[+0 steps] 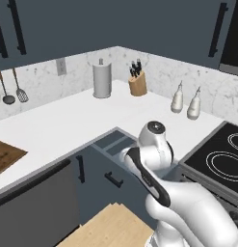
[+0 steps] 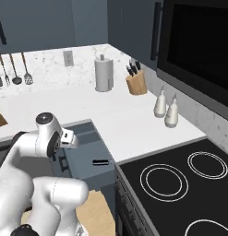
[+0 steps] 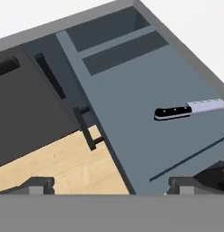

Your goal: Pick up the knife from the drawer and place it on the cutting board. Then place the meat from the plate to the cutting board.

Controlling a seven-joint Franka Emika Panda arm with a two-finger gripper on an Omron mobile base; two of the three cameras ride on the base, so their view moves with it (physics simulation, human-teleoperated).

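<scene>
The drawer point(image 3: 131, 90) stands pulled out below me, its blue-grey floor and dividers showing. On that floor lies the knife point(image 3: 186, 109), black handle toward the middle and pale blade pointing to the right edge of the hand view. My gripper point(image 3: 111, 186) hovers above the drawer, open, its fingertips point(image 3: 38, 185) far apart with nothing between them; the knife is up and to the right of them. In the left base view the drawer point(image 1: 111, 141) juts from under the counter, and the cutting board point(image 1: 6, 154) lies at the far left. The meat and the plate are out of view.
On the white counter point(image 1: 67, 120) stand a paper towel roll point(image 1: 102, 79), a knife block point(image 1: 138, 82) and two pale bottles point(image 1: 177, 98). A black stove top point(image 1: 219, 154) sits to the right. Utensils point(image 1: 14, 87) hang on the left wall. The drawer's black handle point(image 3: 88, 129) sticks out over the wooden floor.
</scene>
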